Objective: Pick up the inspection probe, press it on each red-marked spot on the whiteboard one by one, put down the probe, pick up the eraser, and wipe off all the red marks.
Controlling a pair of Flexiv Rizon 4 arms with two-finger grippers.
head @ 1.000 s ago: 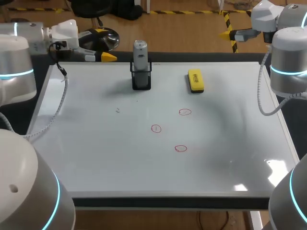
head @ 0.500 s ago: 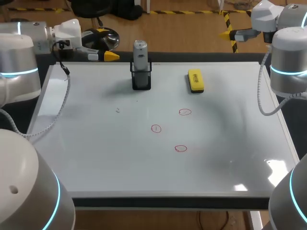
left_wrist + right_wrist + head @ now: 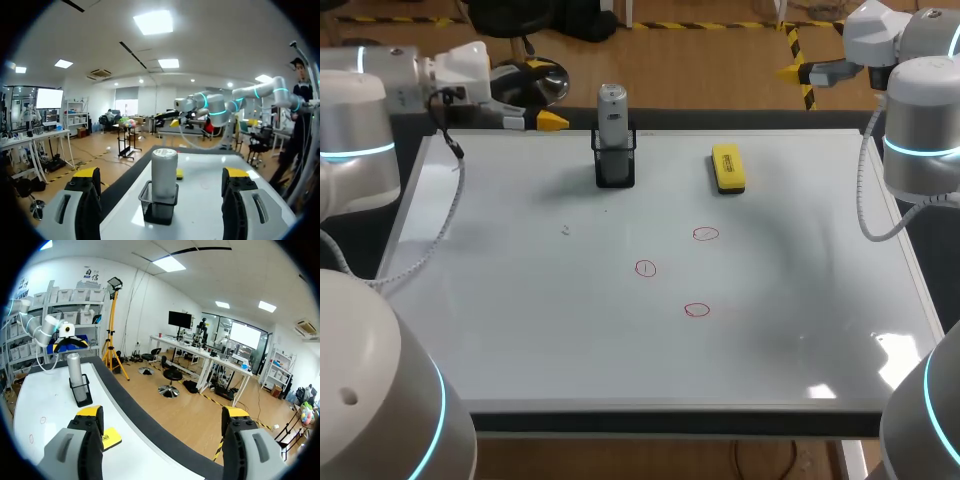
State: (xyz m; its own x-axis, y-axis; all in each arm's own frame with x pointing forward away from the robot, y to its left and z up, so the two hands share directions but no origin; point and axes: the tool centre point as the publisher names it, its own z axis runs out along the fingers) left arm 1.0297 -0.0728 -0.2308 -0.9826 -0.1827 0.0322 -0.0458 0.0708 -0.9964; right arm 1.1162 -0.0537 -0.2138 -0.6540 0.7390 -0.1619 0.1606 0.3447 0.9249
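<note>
Three red circles (image 3: pixel 645 268) mark the whiteboard (image 3: pixel 520 300) right of centre; the probe (image 3: pixel 611 115) stands in its black holder (image 3: pixel 615 168) at upper centre, yellow eraser (image 3: pixel 727 167) to its right. The left gripper (image 3: pixel 548 120), upper left, and the right gripper (image 3: pixel 790 72), upper right, both hold their fingers spread apart.

Head camera looks down; wrist cameras (low, opposed) share the probe (image 3: pixel 164 172).

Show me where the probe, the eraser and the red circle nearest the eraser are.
Probe (image 3: pixel 611 110): head view, on its silver upper body.
Eraser (image 3: pixel 727 167): head view, on the middle of its yellow top.
Red circle (image 3: pixel 706 234): head view, at the middle of the small ring.
</note>
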